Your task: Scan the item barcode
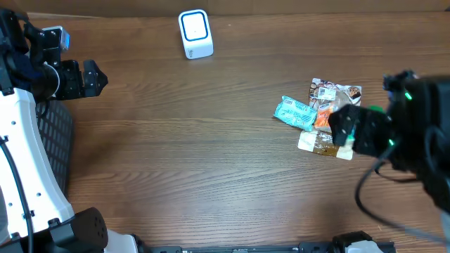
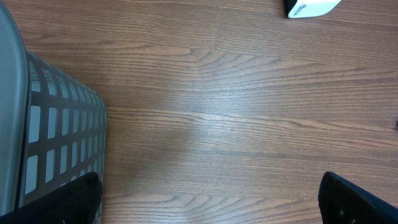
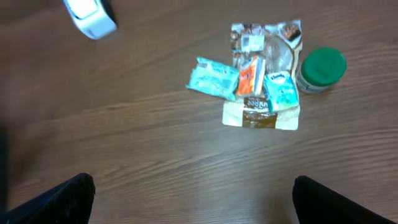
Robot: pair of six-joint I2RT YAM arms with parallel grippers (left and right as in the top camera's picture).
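A heap of small packets lies at the right of the table: a teal packet, a clear snack bag with a barcode label, an orange packet and a small teal pouch. The white scanner stands at the far edge. My right gripper hovers over the heap's near side, open and holding nothing. Far to the left, my left gripper is open over bare wood.
A green-lidded jar stands just right of the heap. A grey mesh basket sits at the table's left side, beside my left gripper. A corner of the scanner shows in the left wrist view.
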